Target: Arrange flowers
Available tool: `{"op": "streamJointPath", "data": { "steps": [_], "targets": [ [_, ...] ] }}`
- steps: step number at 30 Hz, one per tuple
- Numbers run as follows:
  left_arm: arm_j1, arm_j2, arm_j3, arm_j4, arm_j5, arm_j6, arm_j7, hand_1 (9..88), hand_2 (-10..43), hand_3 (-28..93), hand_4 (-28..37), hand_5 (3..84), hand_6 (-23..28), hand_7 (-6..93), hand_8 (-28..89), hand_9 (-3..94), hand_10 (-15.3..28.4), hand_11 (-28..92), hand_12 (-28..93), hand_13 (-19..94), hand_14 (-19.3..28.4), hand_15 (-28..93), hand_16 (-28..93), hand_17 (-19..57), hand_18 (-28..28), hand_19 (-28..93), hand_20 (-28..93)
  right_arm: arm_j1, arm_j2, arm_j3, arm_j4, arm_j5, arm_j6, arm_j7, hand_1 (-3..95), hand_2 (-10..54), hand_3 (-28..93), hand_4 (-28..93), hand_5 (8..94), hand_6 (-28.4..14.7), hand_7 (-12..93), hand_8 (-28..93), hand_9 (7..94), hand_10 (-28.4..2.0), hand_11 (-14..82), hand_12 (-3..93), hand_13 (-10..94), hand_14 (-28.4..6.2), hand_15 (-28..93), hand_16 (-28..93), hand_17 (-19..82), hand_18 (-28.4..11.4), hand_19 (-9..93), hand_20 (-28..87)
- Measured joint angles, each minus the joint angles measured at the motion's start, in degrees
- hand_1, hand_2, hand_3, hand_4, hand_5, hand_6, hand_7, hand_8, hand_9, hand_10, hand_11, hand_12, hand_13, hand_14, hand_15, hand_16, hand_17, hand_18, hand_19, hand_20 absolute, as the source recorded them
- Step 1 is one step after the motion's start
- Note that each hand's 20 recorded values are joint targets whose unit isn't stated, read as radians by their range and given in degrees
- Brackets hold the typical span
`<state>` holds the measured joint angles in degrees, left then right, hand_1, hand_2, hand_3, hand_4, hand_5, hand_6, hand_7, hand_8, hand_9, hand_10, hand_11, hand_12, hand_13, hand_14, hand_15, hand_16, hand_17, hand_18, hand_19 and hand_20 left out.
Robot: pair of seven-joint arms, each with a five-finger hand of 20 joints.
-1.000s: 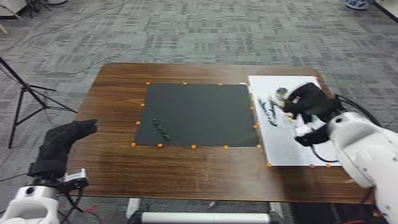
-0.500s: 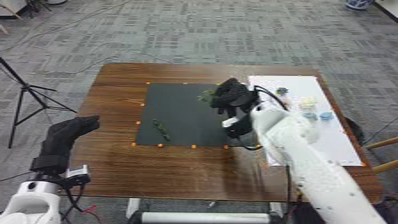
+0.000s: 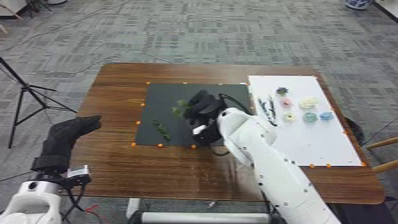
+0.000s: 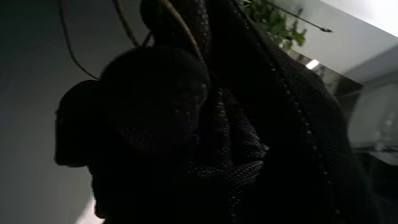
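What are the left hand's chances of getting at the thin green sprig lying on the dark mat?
Probably good, so yes: the left hand is by the table's left edge, nothing stands between it and the green sprig, and the right hand is on the sprig's other side.

The right hand (image 3: 204, 104) has moved with a green sprig (image 3: 179, 108) from the frame's right to the dark mat (image 3: 160, 96), mid-frame.
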<state>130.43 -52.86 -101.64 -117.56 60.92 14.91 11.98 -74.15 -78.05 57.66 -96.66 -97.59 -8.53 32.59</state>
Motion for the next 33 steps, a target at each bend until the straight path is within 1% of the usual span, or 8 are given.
{"op": "streamJointPath", "data": {
  "steps": [5, 10, 13, 16, 26, 30, 32, 33],
  "targets": [
    [-0.16, 0.00, 0.25, 0.02, 0.00, -0.62, -0.11, 19.2, 3.0, 68, -28.3, 56.2, 1.5, 13.2, -9, 54.2, 14.5, 19, 11, 41, 17.1, 14, 1, 4.8, 12.3, 10, 16, -0.35, -1.13, -0.32, 1.54, 0.50, -0.86, 0.24, 55.1, -9.5, 53, -8, 65.2, -5.7, 34, 18, 87.8, -12.5, 15.7, 20.8, 94, -2.7, 50, 26, 67, -9.8, 90, 34],
    [-0.40, -0.18, 0.48, 0.05, 0.10, -1.46, -0.38, 19.3, 2.6, 68, -28.3, 56.1, 1.4, 13.3, -9, 53.8, 14.5, 19, 11, 41, 17.1, 14, 1, 4.5, 12.3, 10, 17, -0.73, -1.36, -0.72, 2.43, -0.21, -0.81, 0.05, 50.4, -9.5, 57, -9, 64.0, -5.6, 25, 18, 82.4, -13.7, 16.3, 18.7, 94, -3.2, 48, 28, 67, -10.1, 90, 34],
    [-0.54, -0.23, 0.59, 0.09, 0.12, -1.97, -0.62, 19.6, 2.5, 68, -28.3, 56.1, 1.4, 13.4, -9, 53.7, 14.5, 19, 11, 41, 17.1, 14, 1, 4.4, 12.4, 10, 17, -0.74, -1.38, -0.75, 2.89, -0.72, -0.64, -0.17, 47.1, -9.5, 60, -11, 63.0, -5.6, 23, 13, 78.8, -14.2, 15.5, 18.3, 94, -3.6, 46, 29, 66, -10.3, 91, 33],
    [-0.71, -0.24, 0.74, 0.13, 0.14, -2.32, -0.78, 19.7, 2.5, 68, -28.3, 56.1, 1.2, 13.4, -9, 53.7, 14.5, 19, 11, 40, 17.1, 14, 1, 4.4, 12.4, 10, 17, -0.71, -1.20, -0.95, 2.95, -1.71, -0.46, -0.72, 43.4, -9.5, 63, -11, 59.9, -4.7, 21, -4, 75.7, -15.1, 14.5, 18.0, 94, -4.0, 45, 30, 66, -10.2, 91, 33],
    [-1.24, -0.23, 1.22, 0.37, 0.29, -3.27, -1.16, 20.6, 1.9, 68, -28.3, 56.0, 0.5, 13.8, -9, 53.5, 14.3, 19, 11, 40, 17.1, 14, 1, 4.3, 12.5, 10, 16, -0.45, -0.41, 0.44, 2.54, -1.37, -1.04, -1.79, 34.4, -9.5, 59, -9, 47.9, -4.9, 10, -5, 67.6, -19.1, 9.5, 16.3, 93, -5.6, 39, 33, 66, -9.2, 89, 33],
    [-1.42, -0.22, 1.40, 0.42, 0.43, -3.84, -1.40, 20.8, 1.8, 68, -28.3, 56.0, 0.6, 13.8, -9, 53.4, 14.4, 19, 11, 40, 17.0, 14, 1, 4.3, 12.5, 10, 16, -0.50, -0.25, 2.54, 1.50, 0.63, -1.37, -2.12, 31.6, -9.5, 58, -8, 47.7, -4.7, 9, -4, 67.3, -18.9, 9.6, 16.8, 93, -6.2, 39, 33, 65, -9.8, 88, 33],
    [-1.48, -0.22, 1.42, 0.44, 0.54, -4.07, -1.50, 20.9, 1.8, 68, -28.3, 56.0, 0.6, 13.7, -9, 53.4, 14.3, 19, 11, 40, 17.0, 14, 1, 4.3, 12.5, 10, 16, -0.81, -0.02, 4.14, 0.39, 2.47, -1.40, -2.47, 29.4, -9.5, 59, -8, 51.6, -5.0, 11, -4, 69.3, -18.5, 10.6, 17.5, 93, -6.5, 39, 33, 65, -10.2, 89, 33],
    [-1.49, -0.23, 1.42, 0.44, 0.59, -4.16, -1.52, 20.9, 1.7, 68, -28.3, 56.0, 0.5, 13.8, -9, 53.4, 14.3, 19, 11, 40, 17.0, 14, 1, 4.2, 12.5, 10, 16, -1.12, 0.21, 5.09, -0.55, 3.56, -1.40, -2.69, 27.7, -7.6, 59, -8, 54.9, -5.3, 12, -4, 70.8, -18.4, 11.1, 17.8, 93, -6.8, 40, 33, 65, -10.6, 89, 34]
  ]
}}
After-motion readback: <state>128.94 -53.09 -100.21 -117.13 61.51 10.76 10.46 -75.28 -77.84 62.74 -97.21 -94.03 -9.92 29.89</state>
